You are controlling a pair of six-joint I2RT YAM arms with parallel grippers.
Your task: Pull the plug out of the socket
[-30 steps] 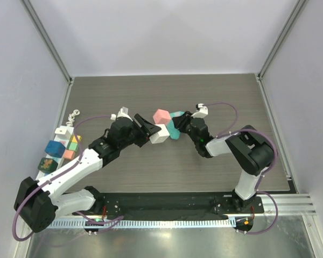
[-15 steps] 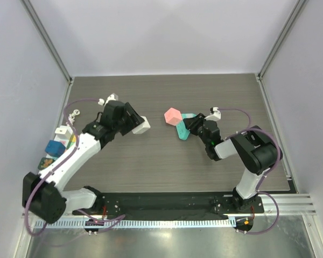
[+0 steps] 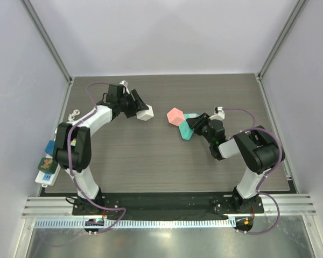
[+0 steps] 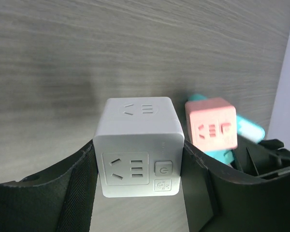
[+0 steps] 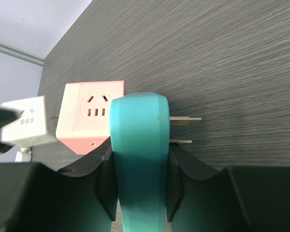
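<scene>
My left gripper (image 3: 138, 108) is shut on the white cube socket (image 3: 145, 113), slightly left of centre; in the left wrist view the socket (image 4: 137, 150) sits between both fingers with its outlet faces empty. My right gripper (image 3: 196, 127) is shut on the teal plug (image 3: 185, 130), apart from the white socket. The plug (image 5: 137, 159) shows two bare prongs (image 5: 183, 119) pointing right over the table. A pink cube socket (image 3: 175, 116) sits against the plug's far end; in the right wrist view this pink cube (image 5: 89, 116) lies left of the teal body.
A white power strip carrying coloured cubes (image 3: 53, 150) lies along the table's left edge, with a coiled white cable (image 3: 74, 114) beyond it. Metal frame posts stand at the far corners. Bare wood surface (image 3: 151, 156) lies between the arms and the near edge.
The white socket and the teal plug were together a second ago. My left gripper has carried the socket left and farther back; my right gripper has drawn the plug and pink cube slightly right.
</scene>
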